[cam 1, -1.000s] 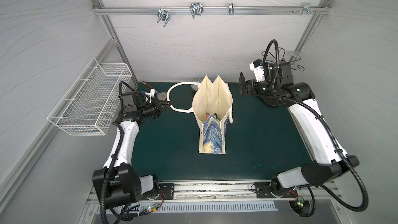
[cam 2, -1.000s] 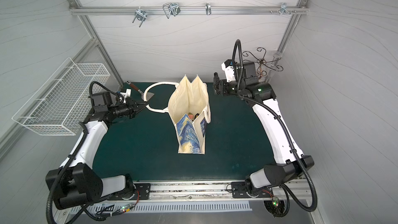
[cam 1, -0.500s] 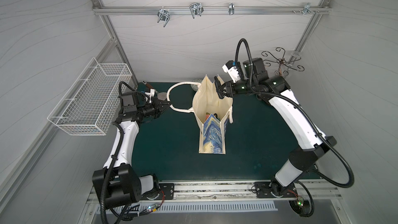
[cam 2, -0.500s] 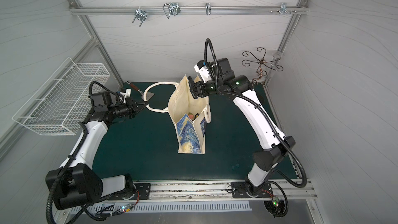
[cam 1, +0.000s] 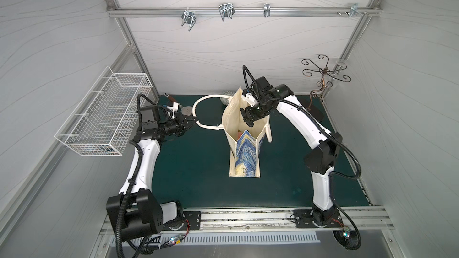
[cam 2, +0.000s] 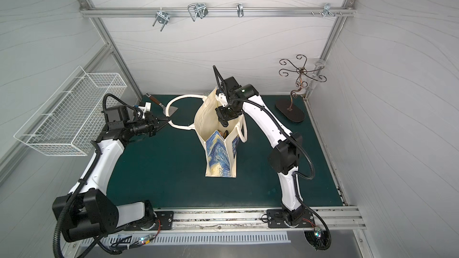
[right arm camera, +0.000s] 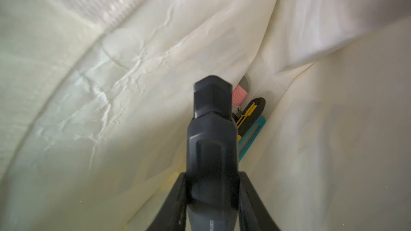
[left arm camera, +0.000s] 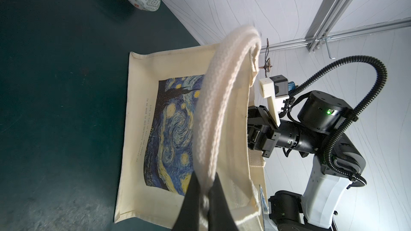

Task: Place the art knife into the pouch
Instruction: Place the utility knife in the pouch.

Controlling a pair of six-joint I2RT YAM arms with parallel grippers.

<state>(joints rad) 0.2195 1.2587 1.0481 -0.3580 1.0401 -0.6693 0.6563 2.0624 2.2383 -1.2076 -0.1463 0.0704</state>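
Left gripper (left arm camera: pixel 205 178) pinches the white rope handle (left arm camera: pixel 213 107) of the cream canvas pouch (cam 1: pixel 246 155), spreading its mouth. Right gripper (right arm camera: pixel 212 174) clamps the dark grey art knife (right arm camera: pixel 211 112) over that opening for insertion.

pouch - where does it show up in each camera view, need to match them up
Top views: in both, the pouch stands upright at the middle of the green mat, mouth open.
Left wrist: its printed side fills the middle, behind its rope handle.
Right wrist: only its cream inside shows, filling the frame.
Shared landmark: the right gripper at the pouch's mouth, holding the art knife.
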